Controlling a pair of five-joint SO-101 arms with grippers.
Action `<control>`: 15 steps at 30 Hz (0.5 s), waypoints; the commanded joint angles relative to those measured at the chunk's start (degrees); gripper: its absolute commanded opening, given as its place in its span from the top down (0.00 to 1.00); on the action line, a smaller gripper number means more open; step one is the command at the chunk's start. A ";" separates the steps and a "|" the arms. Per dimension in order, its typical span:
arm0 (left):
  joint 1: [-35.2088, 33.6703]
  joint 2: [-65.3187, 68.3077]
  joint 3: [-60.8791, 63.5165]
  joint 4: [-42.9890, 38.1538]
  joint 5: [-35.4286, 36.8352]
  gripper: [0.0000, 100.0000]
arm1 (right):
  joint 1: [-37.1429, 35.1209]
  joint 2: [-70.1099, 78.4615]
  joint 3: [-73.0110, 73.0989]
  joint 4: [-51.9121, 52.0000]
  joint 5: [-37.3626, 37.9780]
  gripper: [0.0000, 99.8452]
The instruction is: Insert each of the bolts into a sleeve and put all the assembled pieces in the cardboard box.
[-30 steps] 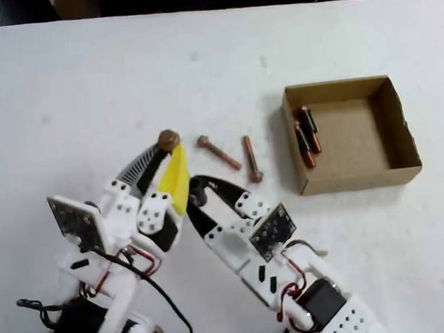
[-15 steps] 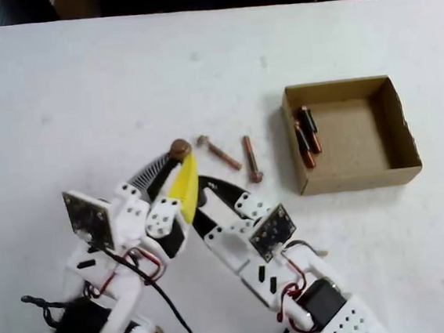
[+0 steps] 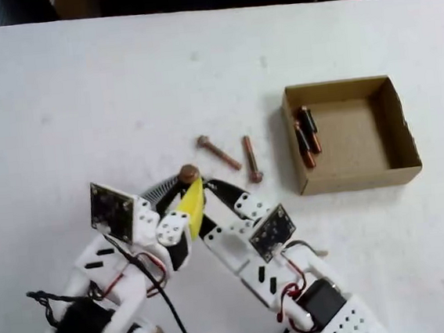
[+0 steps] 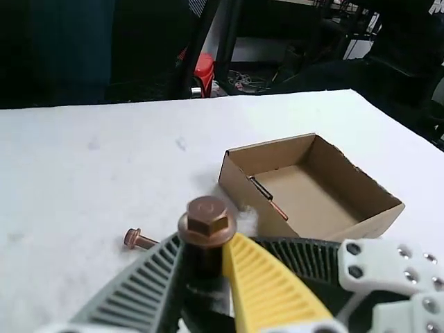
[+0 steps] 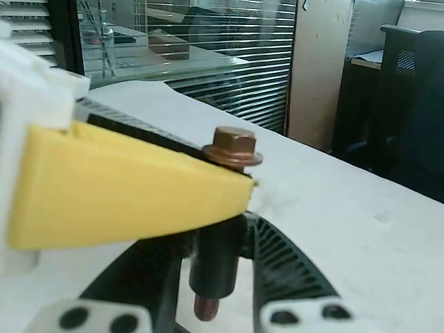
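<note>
The left fingers (image 4: 267, 291) are clamped on a bolt (image 5: 232, 147) just under its head and hold it upright. That probably keeps its shank lined up with the dark sleeve (image 5: 216, 260), which the right fingers (image 5: 284, 277) appear to pinch from both sides directly below. The bolt's tip pokes out beneath the sleeve, so the two look nearly or fully joined. Two loose bolts (image 3: 219, 152) lie on the desk (image 3: 80, 86) just beyond the fingertips. The box (image 3: 338, 86), farther out past the right fingers, already has finished pieces (image 3: 306, 136) inside. A second ago the left fingers carried the bolt well apart from the right fingers; they have since swung it over and down between them, while the right arm, the loose bolts and the box stayed put.
</note>
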 commanded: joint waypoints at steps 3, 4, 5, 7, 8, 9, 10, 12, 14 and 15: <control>0.48 -0.40 -2.02 -1.23 -7.82 0.97 | 0.22 0.04 0.44 0.04 0.88 0.98; 0.48 -0.40 -2.02 -1.14 -8.97 0.97 | 0.22 0.04 0.44 0.04 0.88 0.98; 0.48 -0.40 -2.02 -1.14 -8.97 0.95 | 0.22 0.04 0.44 0.04 0.88 0.98; 0.48 -0.40 -2.02 -1.41 -8.97 0.89 | 0.22 0.04 0.44 0.04 0.88 0.98; 0.48 -0.40 -2.02 -1.41 -8.97 0.85 | 0.22 0.04 0.44 0.04 0.88 0.98; 0.48 -0.40 -2.02 -1.23 -8.97 0.81 | 0.22 0.04 0.44 0.04 0.88 0.98; 0.48 -0.40 -1.93 -1.14 -8.88 0.78 | 0.22 0.04 0.44 0.04 0.88 0.98; 0.40 -0.40 -1.93 -1.14 -8.88 0.74 | 0.22 0.04 0.44 0.04 0.88 0.98; -0.13 -0.40 -1.93 -1.14 -8.88 0.74 | 0.22 0.04 0.44 0.04 0.88 0.98; -0.84 -0.40 -1.93 -1.41 -8.88 0.74 | 0.22 0.04 0.44 0.04 0.88 0.98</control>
